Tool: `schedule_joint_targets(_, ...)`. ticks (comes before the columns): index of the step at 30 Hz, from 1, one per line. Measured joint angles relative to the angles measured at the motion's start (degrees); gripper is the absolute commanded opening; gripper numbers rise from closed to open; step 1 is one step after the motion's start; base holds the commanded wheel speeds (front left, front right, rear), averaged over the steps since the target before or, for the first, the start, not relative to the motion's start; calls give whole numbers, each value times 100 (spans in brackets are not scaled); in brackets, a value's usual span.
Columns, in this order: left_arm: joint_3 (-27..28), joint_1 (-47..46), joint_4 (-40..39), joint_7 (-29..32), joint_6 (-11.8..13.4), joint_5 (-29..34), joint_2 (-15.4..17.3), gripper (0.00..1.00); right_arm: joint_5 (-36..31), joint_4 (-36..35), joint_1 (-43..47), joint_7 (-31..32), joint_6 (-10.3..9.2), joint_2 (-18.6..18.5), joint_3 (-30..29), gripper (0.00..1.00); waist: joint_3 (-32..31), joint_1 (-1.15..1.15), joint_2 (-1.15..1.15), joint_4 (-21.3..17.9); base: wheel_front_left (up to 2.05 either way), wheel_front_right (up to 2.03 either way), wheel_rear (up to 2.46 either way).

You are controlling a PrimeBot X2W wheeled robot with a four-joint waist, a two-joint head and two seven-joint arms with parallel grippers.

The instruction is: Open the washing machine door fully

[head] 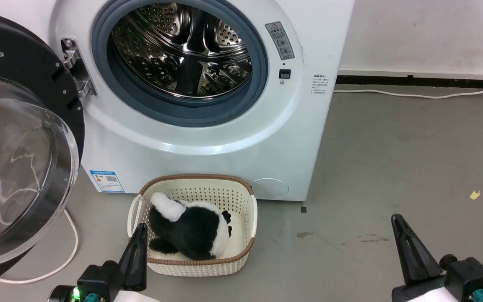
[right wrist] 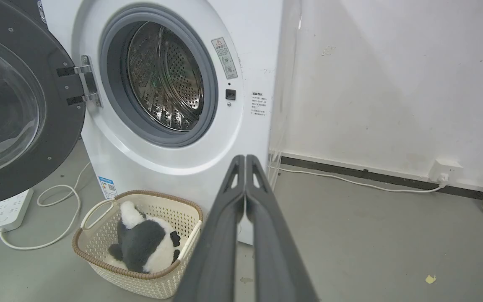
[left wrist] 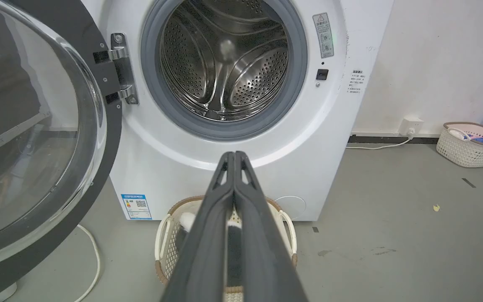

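We see the washing machine door [head: 15, 159] swung open at the left of the drum [head: 183, 46]. The left gripper [head: 140, 231] and right gripper [head: 397, 222] hover apart from it, jaws clenched, grasping nothing.

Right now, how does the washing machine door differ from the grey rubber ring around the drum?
The washing machine door has a glossy black rim around clear bulging glass; the grey rubber ring is matte and frames the open steel drum. The door stands swung out on its hinge, left in the head view; the ring sits fixed in the white front. Both are round.
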Motion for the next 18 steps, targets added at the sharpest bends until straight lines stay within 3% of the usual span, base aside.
schedule_joint_targets(18,65,-5,-46,191,0,124,-30,0,-7,1,-18,201,0,0,7,0,-6,0,0,-28,0,0,0)
